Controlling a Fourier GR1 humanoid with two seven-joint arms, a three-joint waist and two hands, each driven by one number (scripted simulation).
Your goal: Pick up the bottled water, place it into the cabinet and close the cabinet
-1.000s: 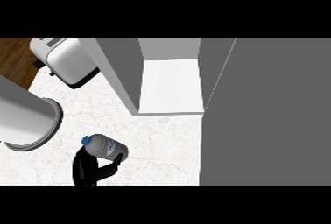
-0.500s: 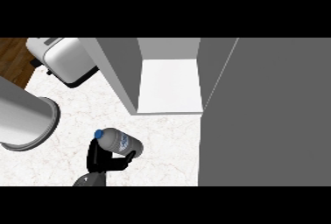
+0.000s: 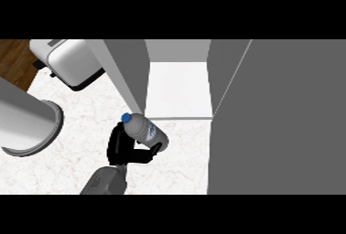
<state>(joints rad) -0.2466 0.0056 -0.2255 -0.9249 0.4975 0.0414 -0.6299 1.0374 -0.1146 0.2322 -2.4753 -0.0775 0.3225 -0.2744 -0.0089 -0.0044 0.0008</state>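
The bottled water [image 3: 143, 130], clear with a blue cap, lies tilted in my left hand [image 3: 128, 151], cap pointing up-left. The black fingers curl round its lower half, and the grey forearm [image 3: 105, 183] comes in from the lower edge. The bottle hangs over the white marble counter [image 3: 74, 155], just in front of the open cabinet's white shelf [image 3: 179, 91], near its left wall [image 3: 125, 68]. The cabinet's grey door [image 3: 283, 119] stands open and fills the right side. My right hand does not show.
A large grey cylinder [image 3: 24, 123] stands at the left edge of the counter. Behind it, at the top left, sits a white toaster [image 3: 67, 61]. Wooden floor [image 3: 13, 59] shows beyond the counter's left end.
My left hand has carried the bottle up and to the right, from the counter's front to just before the cabinet's shelf. The forearm now shows below it.
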